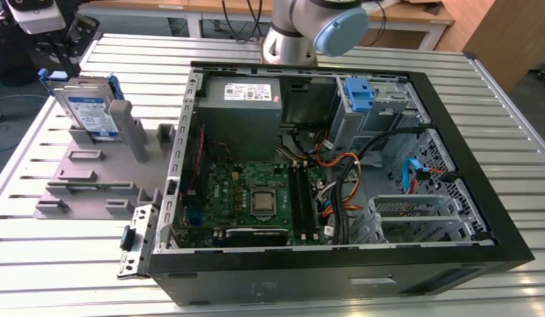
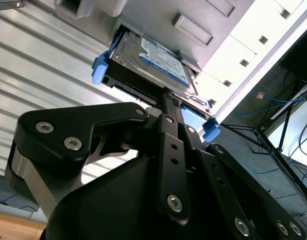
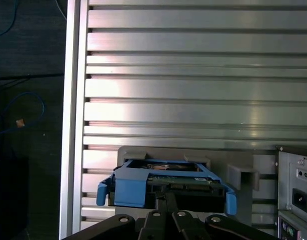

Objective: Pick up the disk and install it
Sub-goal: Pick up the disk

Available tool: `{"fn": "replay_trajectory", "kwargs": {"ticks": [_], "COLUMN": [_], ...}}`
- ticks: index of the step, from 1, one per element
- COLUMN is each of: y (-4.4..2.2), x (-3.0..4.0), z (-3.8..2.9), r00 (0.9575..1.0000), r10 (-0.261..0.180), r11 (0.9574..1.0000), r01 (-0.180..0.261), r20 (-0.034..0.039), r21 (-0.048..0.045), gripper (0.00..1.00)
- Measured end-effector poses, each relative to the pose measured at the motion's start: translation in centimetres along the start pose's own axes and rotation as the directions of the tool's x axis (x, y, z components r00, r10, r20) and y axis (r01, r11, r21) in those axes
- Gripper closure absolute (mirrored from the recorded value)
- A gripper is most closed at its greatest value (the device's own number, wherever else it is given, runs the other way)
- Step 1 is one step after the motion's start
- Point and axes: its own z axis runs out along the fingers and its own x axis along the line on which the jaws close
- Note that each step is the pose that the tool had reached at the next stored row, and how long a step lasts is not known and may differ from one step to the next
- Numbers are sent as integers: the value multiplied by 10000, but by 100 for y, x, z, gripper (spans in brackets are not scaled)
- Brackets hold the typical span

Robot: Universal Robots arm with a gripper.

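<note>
An open black computer case [image 1: 298, 281] lies on its side on a ribbed metal table [image 1: 43, 271]. Inside the case, a grey power supply box [image 1: 246, 99] with a white label sits at the far end, and a green circuit board [image 1: 254, 191] covers the floor in front of it. A blue plastic bracket [image 1: 361, 96] stands in the case's far corner, toward the exterior view's right. Orange and black cables [image 1: 343, 165] loop across the middle of the case, beside a bare metal cage [image 1: 413, 208] at its near end. Just outside the case, on the exterior view's left, sits a grey plastic stand [image 1: 87, 178], and a metal strip [image 1: 135, 241] juts out at the case's near corner.
</note>
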Motion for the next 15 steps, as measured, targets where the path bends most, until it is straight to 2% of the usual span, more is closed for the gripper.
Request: {"fn": "replay_trajectory", "kwargs": {"ticks": [5,11,15], "y": [0,0,0], "x": [0,0,0], "z": [0,0,0], "r00": [10000,9980,9977], "r10": [-60,-629,-671], "r11": [10000,9980,9977], "r01": [60,630,671], "r20": [-2,-26,-27], "r21": [2,23,25], "gripper": [89,89,89]}}
